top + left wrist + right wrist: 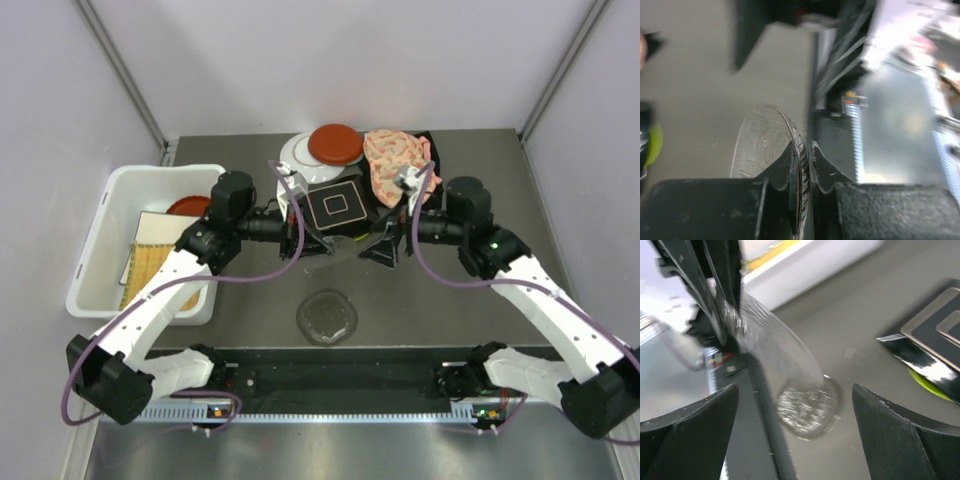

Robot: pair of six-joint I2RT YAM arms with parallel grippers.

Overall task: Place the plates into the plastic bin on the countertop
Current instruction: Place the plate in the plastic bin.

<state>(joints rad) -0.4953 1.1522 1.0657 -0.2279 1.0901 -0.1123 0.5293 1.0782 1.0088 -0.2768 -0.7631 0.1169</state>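
Two clear glass plates, one pinched in my left claw (802,148), one flat on the bench (430,310).

My left claw is closed tight on the rim of the held glass plate (762,147), which stands on edge above the bench; from overhead it is almost invisible. My right claw (795,390) gapes wide and grips nothing, with the second glass plate (807,410) lying below it. One black square plate (338,205) tops a stack that I cannot make out beyond a lime sliver (927,382). Behind sit one red plate (335,145) on one white plate (297,152), beside a floral fabric (398,160). The plastic bin (92,250) at far left holds three plates, half hidden by my left arm: yellow woven (150,270), cream (165,228), a second red (188,205).
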